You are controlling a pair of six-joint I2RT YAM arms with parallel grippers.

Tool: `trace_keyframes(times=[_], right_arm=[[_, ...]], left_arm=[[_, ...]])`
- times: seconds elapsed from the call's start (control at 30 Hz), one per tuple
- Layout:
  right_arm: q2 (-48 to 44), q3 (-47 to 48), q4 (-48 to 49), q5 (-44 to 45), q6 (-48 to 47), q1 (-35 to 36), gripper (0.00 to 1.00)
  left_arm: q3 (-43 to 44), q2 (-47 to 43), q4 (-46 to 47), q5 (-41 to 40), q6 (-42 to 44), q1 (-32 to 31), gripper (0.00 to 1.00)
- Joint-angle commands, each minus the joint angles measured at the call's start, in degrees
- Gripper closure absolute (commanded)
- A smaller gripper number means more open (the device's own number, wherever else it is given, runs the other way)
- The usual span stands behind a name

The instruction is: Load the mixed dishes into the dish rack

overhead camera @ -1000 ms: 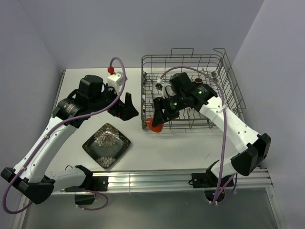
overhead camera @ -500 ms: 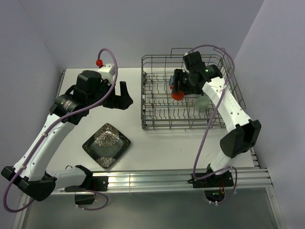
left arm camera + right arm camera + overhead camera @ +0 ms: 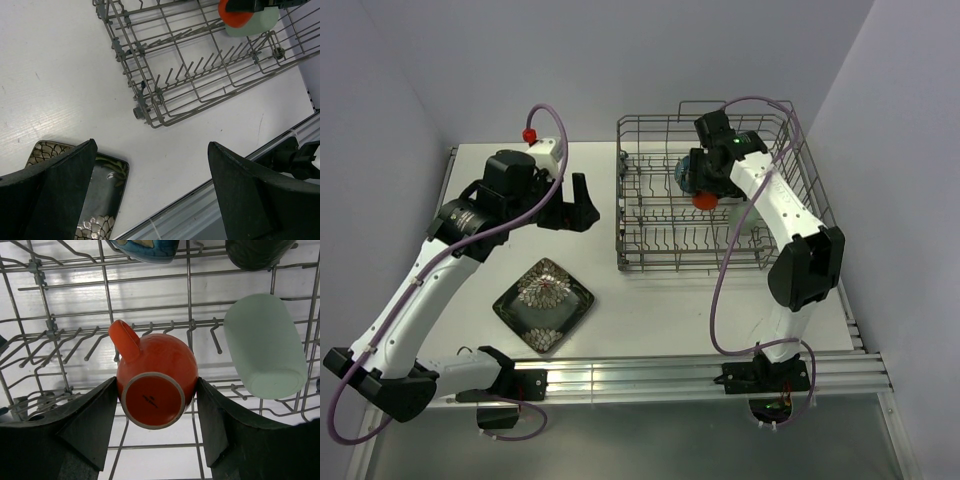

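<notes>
My right gripper [image 3: 157,400] is shut on the small orange cup [image 3: 156,377], held upside down over the tines inside the grey wire dish rack [image 3: 650,262]; the cup shows in the top view [image 3: 704,200] under the gripper [image 3: 705,178]. The pale green cup [image 3: 264,347] lies on its side in the rack to the right, also in the left wrist view [image 3: 254,22]. A dark bowl [image 3: 257,251] and a blue-rimmed dish [image 3: 145,249] sit at the rack's far side. The dark square leaf-patterned plate [image 3: 543,305] lies on the table at front left. My left gripper [image 3: 580,205] is open and empty above the table, left of the rack.
The white table [image 3: 670,310] ends at a metal rail [image 3: 650,380] in front. Purple cables [image 3: 545,130] loop above both arms. The rack's raised wire handles [image 3: 702,104] stand at its far side. Walls close in on the left and right.
My right gripper carried the orange cup from the rack's front left corner down and into the rack's middle. My left gripper shifted slightly and stayed open.
</notes>
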Motion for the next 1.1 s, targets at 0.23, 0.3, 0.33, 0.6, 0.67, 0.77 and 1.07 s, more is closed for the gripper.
trace_keyframes(times=[0.23, 0.3, 0.33, 0.6, 0.67, 0.77, 1.07], right_arm=[[0.54, -2.67, 4.42, 0.35, -1.31, 0.0, 1.0], [0.71, -3.28, 5.29, 0.26, -1.4, -0.08, 1.0], [0.71, -3.89, 5.56, 0.26, -1.4, -0.08, 1.0], [3.08, -3.73, 6.7, -0.62, -1.4, 0.62, 1.0], [3.79, -3.9, 7.05, -0.62, -1.49, 0.71, 1.0], [4.58, -3.81, 7.58, -0.62, -1.84, 0.71, 1.0], [6.6, -4.52, 9.07, -0.44, -2.02, 0.71, 1.0]], left_arm=[[-1.07, -0.88, 1.13, -0.14, -0.46, 0.15, 0.01], [-1.07, -0.79, 1.05, -0.23, -0.28, 0.06, 0.01], [-1.07, -0.79, 0.96, -0.23, -0.28, 0.15, 0.01], [-1.07, -0.27, 0.52, -0.49, -0.11, 0.15, 0.01], [-0.99, -0.09, 0.43, -0.49, -0.11, 0.06, 0.01], [-0.81, 0.09, 0.08, -0.67, -0.11, 0.15, 0.01], [-1.25, 0.09, -0.18, -0.93, -0.55, 0.15, 0.01]])
